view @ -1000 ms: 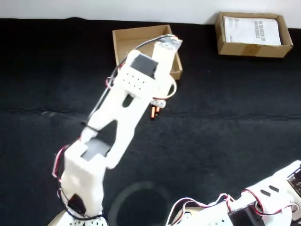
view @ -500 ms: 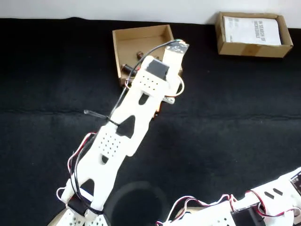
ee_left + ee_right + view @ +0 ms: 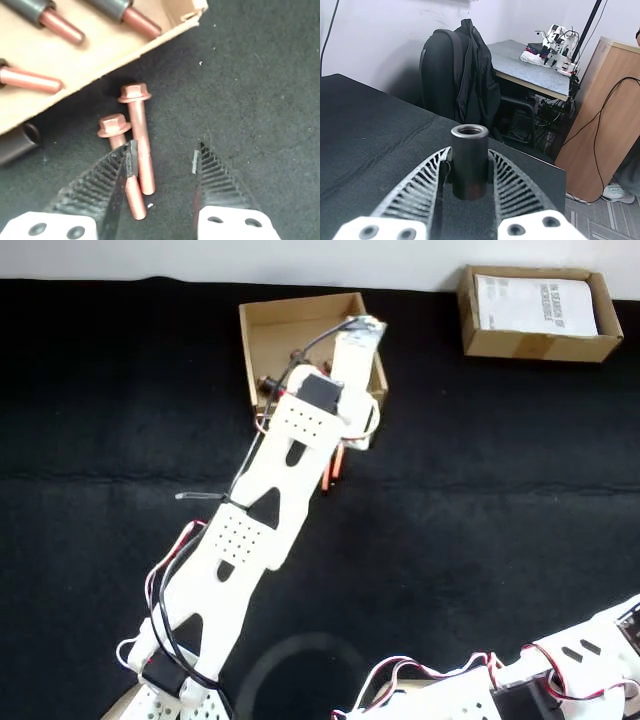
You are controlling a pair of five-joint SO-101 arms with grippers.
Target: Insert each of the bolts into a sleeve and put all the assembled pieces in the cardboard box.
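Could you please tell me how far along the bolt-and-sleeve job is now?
Done: assembled pieces lie in the cardboard box. In hand: the right gripper holds a sleeve; the open left gripper hangs over two loose bolts beside the box. Left: sleeving and boxing both.

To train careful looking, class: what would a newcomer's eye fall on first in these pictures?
Most striking is the left gripper, open over two copper bolts lying on the black cloth just outside the cardboard box. Next, the right gripper clamps a dark sleeve between its fingers, the sleeve's hollow end showing.
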